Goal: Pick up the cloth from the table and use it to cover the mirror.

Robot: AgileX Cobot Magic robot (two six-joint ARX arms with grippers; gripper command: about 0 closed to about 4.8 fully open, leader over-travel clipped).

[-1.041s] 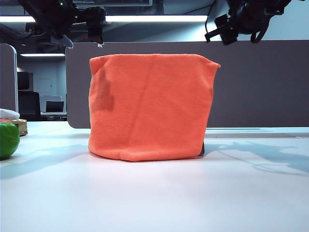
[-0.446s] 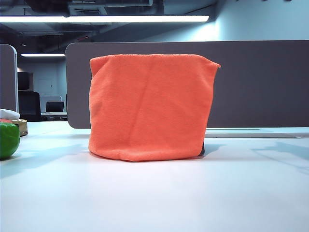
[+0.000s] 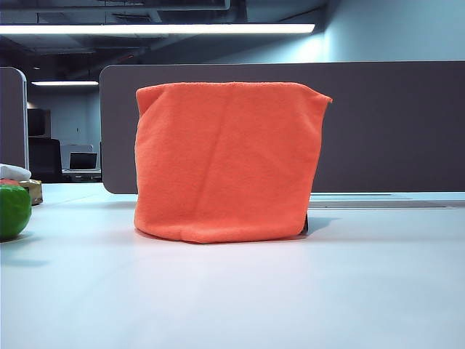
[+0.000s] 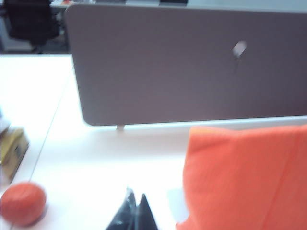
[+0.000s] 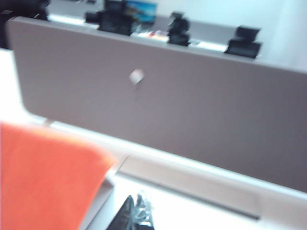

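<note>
The cloth (image 3: 227, 161) is draping the upright mirror (image 3: 305, 225), which is standing on the counter (image 3: 290, 291); only a dark lower corner is showing. The left claw (image 4: 135, 211) is hanging closed and empty beside the cloth's left edge. The right claw (image 5: 137, 213) is hanging closed and empty off its right edge. Neither is touching; judged complete.

One bright orange fuzzy microfibre cloth (image 3: 229, 160), one grey partition panel (image 3: 392, 127), one green round object (image 3: 13, 211), one white smooth bench (image 3: 290, 291), two end effectors: left end effector (image 4: 134, 213), right end effector (image 5: 136, 215).
</note>
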